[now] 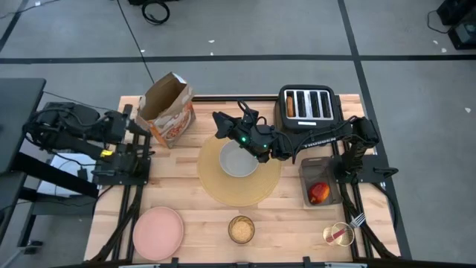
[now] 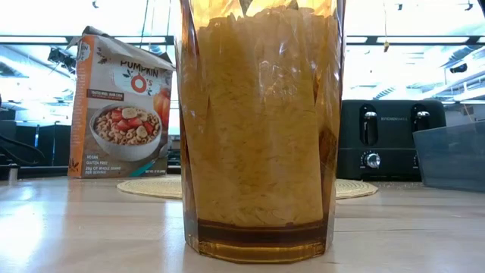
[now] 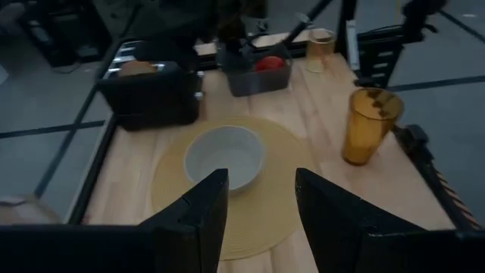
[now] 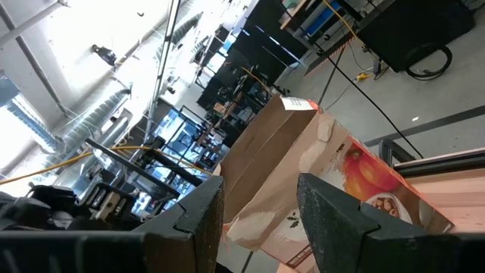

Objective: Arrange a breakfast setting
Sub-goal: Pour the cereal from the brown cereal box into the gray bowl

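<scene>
The right tool point(image 1: 221, 123) hangs above the bench point(image 1: 201, 223), just beyond the bowl point(image 1: 239, 161). Its fingers stand apart and hold nothing. The bowl sits on the round mat point(image 1: 239, 170), below this tool. The cereal bag point(image 1: 168, 109) is beside it. The plate point(image 1: 158, 231), the glass point(image 1: 241, 229) and the apple point(image 1: 319, 193) lie farther away. The left tool point(image 3: 258, 220) waits at the bench edge, fingers also apart and empty.

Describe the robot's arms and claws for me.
Both are black and jointed, with black cables. The right arm bears white lettering and a small green light near its wrist; the left arm has a yellow tag. The left claw and right claw each have two dark, flat, wedge-shaped fingers.
</scene>
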You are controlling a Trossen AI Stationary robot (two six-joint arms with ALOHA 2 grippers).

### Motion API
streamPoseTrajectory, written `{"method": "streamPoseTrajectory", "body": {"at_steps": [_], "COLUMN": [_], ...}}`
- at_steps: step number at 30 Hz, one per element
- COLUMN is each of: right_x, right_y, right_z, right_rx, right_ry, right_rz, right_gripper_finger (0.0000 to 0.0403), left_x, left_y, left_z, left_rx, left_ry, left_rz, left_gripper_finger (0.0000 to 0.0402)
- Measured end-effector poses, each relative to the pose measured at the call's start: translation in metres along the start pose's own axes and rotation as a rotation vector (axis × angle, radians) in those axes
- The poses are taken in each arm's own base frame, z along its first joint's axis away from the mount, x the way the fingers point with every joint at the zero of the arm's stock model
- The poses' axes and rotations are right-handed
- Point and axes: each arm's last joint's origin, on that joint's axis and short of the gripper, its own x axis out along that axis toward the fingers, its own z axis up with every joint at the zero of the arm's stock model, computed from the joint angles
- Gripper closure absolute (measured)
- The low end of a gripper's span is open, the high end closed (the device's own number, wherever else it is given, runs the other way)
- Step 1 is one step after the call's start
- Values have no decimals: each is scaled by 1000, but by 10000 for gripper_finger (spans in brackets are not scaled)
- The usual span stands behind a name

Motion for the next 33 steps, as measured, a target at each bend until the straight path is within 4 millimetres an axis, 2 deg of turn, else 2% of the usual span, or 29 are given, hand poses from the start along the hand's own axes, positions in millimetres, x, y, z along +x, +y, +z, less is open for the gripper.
{"method": "streamPoseTrajectory", "body": {"at_steps": [6,10,16,22,28,33], "right_x": [0,0,0,0,0,0], "right_y": [0,0,0,0,0,0], "right_z": [0,0,0,0,0,0], "right_rx": [0,0,0,0,0,0], "right_ry": [0,0,0,0,0,0], "right_rz": [0,0,0,0,0,0], "right_gripper_finger": [228,228,228,228,228,229], "left_x": [3,18,44,61,96,124], "left_y": [0,-1,-5,-1,10,33], "left_z": [1,-6,-20,-13,1,0], "left_rx": [21,57,66,26,20,-80], "left_ry": [-8,23,79,41,49,124], "left_rz": [40,125,148,208,309,429], "left_gripper_finger": [239,239,239,239,239,239]}}
